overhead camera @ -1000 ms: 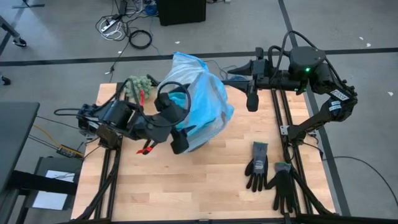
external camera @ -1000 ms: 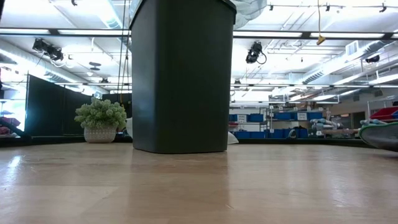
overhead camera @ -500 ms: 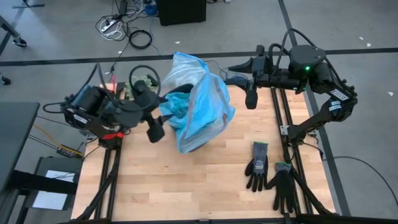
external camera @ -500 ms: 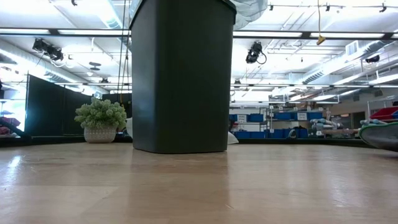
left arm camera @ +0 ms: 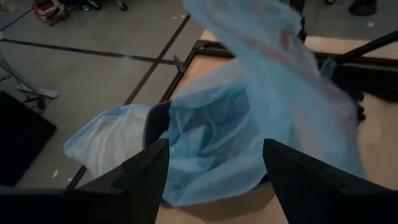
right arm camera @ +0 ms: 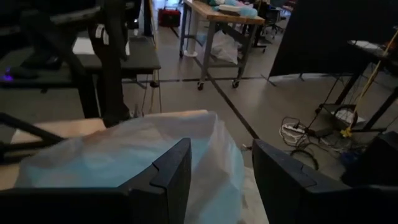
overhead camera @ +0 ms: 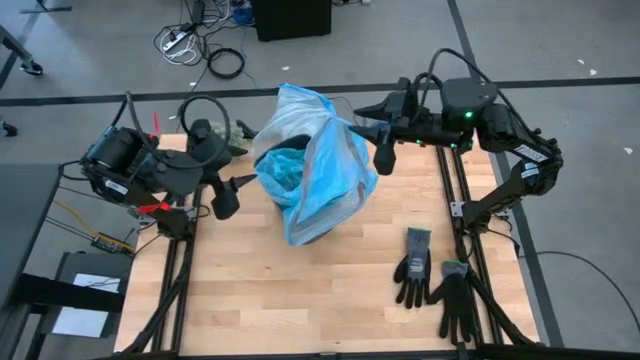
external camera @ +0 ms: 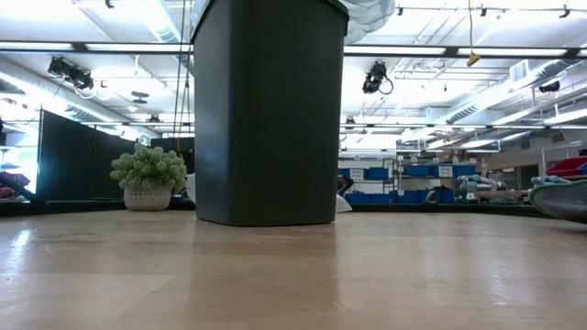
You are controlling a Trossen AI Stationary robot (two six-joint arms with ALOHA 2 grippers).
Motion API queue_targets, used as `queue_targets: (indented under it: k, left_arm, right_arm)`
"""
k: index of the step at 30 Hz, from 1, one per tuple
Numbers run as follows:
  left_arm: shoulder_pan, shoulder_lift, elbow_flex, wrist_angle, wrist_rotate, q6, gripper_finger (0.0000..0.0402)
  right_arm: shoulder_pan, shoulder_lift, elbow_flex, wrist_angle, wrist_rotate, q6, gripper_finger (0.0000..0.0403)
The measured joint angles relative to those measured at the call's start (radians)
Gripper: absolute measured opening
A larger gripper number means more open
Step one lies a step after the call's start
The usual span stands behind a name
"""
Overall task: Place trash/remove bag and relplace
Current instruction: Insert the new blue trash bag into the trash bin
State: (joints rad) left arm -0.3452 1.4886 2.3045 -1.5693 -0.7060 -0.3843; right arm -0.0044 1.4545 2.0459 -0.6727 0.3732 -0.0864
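Observation:
A light-blue translucent plastic bag point(overhead camera: 318, 170) billows out of the black bin point(external camera: 268, 110), its mouth standing open; the bin stands on its base on the table. No grey-white liner and no loose trash show. My left gripper point(overhead camera: 225, 195) is open at the bag's left side, and in its wrist view point(left arm camera: 215, 149) it faces the bag point(left arm camera: 249, 118) and the bin's rim point(left arm camera: 152, 124). My right gripper point(overhead camera: 380, 152) is open just off the bag's far-right upper part point(right arm camera: 124, 162), its fingers point(right arm camera: 177, 168) apart above the plastic.
Two black gloves point(overhead camera: 415, 265) point(overhead camera: 455, 300) lie near the table's right near corner. A green fuzzy clump point(overhead camera: 225, 132) sits at the far-left corner, behind my left arm. Bare wood point(overhead camera: 300, 300) spreads in front of the bin. Cables lie on the floor beyond the far edge.
My left gripper has drawn back from the bag's near-left side toward the table's left edge and a little toward the far edge. My right gripper has shifted left, closer to the bag. With my left arm gone from above it, the bag's open mouth shows.

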Motion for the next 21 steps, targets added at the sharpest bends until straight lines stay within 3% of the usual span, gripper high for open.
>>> queue_targets:
  k: [7, 21]
  left_arm:
    - [0.074, -0.109, -0.225, 0.035, 0.097, -0.009, 0.027]
    - [0.179, -0.368, -0.834, 0.452, 0.211, 0.018, 0.027]
  right_arm:
    - [0.0, 0.013, 0.0, 0.003, 0.028, 0.085, 0.0155]
    - [0.011, 0.017, 0.0, -0.061, 0.028, 0.157, 0.0155]
